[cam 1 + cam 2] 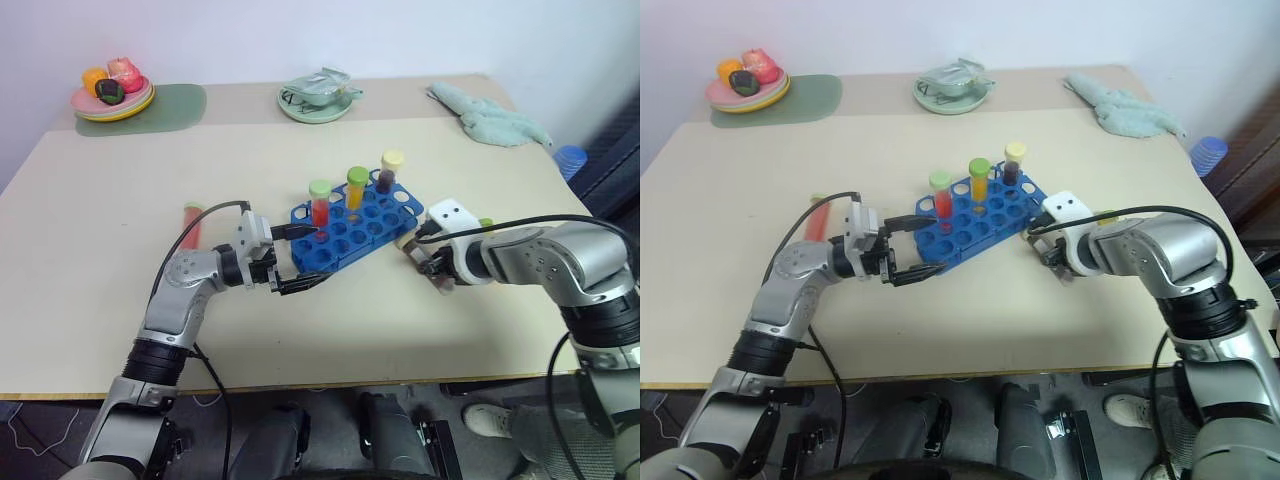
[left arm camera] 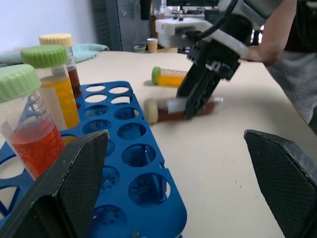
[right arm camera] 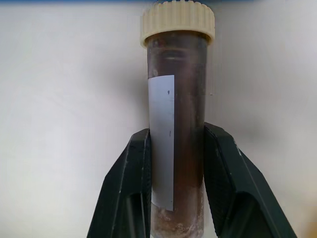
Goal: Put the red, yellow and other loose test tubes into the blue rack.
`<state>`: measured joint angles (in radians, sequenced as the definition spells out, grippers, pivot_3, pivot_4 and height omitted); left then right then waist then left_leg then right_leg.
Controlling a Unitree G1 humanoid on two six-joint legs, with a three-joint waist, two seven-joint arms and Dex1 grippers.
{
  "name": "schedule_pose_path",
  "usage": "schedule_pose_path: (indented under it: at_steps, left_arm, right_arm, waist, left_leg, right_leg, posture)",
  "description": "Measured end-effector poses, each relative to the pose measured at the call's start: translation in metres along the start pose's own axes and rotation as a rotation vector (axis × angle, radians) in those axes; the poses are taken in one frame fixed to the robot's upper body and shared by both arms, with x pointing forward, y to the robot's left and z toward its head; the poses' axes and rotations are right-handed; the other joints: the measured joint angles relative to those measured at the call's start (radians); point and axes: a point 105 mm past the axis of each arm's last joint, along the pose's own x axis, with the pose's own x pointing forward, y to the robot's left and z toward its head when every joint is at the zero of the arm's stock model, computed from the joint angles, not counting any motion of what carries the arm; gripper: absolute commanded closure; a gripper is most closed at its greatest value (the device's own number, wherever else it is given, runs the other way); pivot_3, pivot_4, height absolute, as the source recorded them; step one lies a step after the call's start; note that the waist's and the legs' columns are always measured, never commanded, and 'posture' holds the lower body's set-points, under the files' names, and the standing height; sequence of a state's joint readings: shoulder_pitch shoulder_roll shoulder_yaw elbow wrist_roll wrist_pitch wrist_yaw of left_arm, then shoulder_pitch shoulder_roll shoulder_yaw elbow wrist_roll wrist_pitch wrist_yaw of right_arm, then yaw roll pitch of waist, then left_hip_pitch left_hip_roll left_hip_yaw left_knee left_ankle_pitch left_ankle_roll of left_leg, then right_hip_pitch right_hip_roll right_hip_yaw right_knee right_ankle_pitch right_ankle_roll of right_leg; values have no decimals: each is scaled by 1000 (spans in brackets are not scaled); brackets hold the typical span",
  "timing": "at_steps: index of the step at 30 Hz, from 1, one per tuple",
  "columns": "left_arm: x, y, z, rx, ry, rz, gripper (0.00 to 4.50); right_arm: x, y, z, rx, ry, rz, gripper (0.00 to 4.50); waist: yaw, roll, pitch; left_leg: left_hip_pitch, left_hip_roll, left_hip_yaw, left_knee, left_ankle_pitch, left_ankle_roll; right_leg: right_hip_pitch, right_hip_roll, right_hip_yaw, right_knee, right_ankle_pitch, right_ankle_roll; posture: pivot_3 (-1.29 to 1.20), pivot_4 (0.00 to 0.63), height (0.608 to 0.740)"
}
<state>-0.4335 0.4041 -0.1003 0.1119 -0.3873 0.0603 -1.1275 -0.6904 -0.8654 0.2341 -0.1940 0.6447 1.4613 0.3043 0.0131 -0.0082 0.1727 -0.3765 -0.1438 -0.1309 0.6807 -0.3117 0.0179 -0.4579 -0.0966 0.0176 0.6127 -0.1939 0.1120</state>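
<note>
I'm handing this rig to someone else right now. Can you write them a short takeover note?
Left end effector: open, around the blue rack's near end.
Right end effector: shut on a brown tube, cream cap, lying on the table right of the rack.
Done: three tubes upright in the rack: red, orange, dark.
Left: the brown tube, a yellow tube with green cap beyond it, a red tube left of the rack.

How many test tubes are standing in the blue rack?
3, in one row of the blue rack: green-capped red tube, green-capped orange tube, cream-capped dark tube.
</note>
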Motion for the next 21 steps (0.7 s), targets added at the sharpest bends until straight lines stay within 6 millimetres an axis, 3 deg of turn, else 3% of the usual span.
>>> schedule_pose_path:
  at_steps: [6,10,16,21]
  left_arm:
    - [-1,1,0,0,4,-5,0]
    - [-1,2,-1,-6,7,-14,0]
    - [-2,4,0,-1,10,-21,0]
    - [-8,8,1,6,24,-12,0]
  right_arm:
    - [-12,-8,-15,-25,-14,18,3677]
    - [-21,-1,-8,10,-157,86,3677]
    - [-46,27,35,-2,-563,203,3677]
    - [-54,36,66,28,-888,191,3677]
  waist:
    - [0,0,0]
    - [-1,0,0]
    - [-1,0,0]
    - [-2,0,0]
  left_leg:
    - [0,0,0,0,0,0]
    - [0,0,0,0,0,0]
    - [0,0,0,0,0,0]
    - [1,0,1,0,0,0]
  right_leg:
    - [0,0,0,0,0,0]
    - [-1,0,0,0,0,0]
    - [0,1,0,0,0,0]
    - [0,1,1,1,0,0]
  posture:
    - [0,150,740]
    - [0,150,740]
    - [0,150,740]
    - [0,150,740]
